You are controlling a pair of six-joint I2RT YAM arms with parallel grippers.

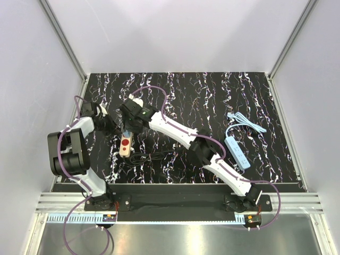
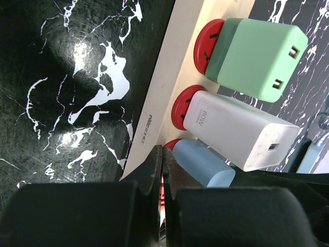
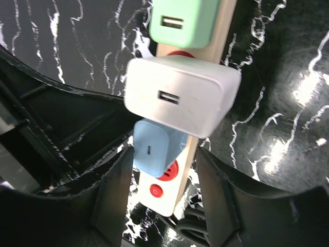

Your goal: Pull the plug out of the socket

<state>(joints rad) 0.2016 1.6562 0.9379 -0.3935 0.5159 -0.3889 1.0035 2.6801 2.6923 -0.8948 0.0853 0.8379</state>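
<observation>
We see the socket [image 1: 126,144] lying near the left edge of the worktop [image 1: 212,95], carrying 3 adapters: 1 green adapter [image 2: 254,56], the white plug [image 3: 180,98] in the middle and 1 blue adapter [image 3: 154,149]. The left jaws are clenched on nothing, tips against the strip, we judge to pin it down. The right jaws stand released either side of the blue adapter, short of the plug. There are 2 strips in all; the light blue strip [image 1: 237,153] lies well apart, toward the right edge.

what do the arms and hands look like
The left arm and right arm have white links, bulky black joints and looping purple cables. The left hand and right hand have plain black fingers.
</observation>
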